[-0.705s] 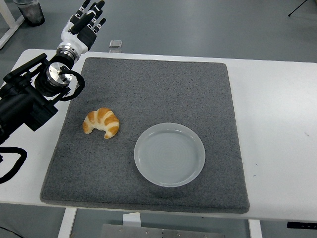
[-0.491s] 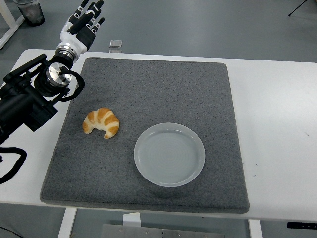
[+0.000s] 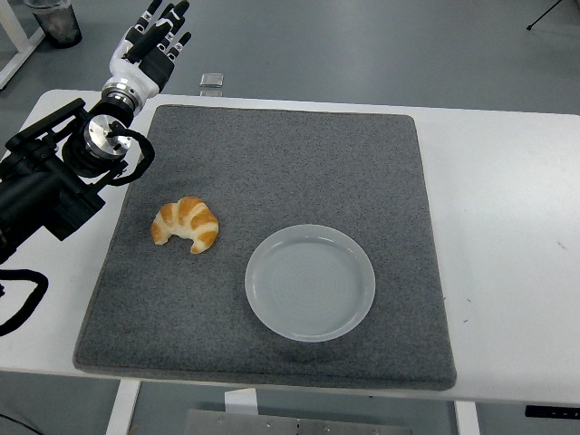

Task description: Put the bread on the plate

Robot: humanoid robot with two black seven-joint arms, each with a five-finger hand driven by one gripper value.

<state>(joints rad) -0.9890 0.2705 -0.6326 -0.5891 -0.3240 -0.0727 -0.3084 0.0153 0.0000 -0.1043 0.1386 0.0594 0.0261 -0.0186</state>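
Note:
A golden croissant (image 3: 186, 224) lies on the left part of the grey mat (image 3: 299, 163). To its right, near the mat's front, sits an empty pale round plate (image 3: 310, 282). My left hand (image 3: 151, 41) is raised past the table's far left corner, well beyond the croissant, with its fingers stretched out and holding nothing. The black left arm (image 3: 54, 177) reaches in along the table's left side. The right arm does not show.
The mat covers most of the white table (image 3: 507, 227). A small grey object (image 3: 211, 82) lies just past the table's far edge. A dark container (image 3: 53, 20) stands on the floor at the top left.
The left hand has not moved. The croissant and plate have not moved.

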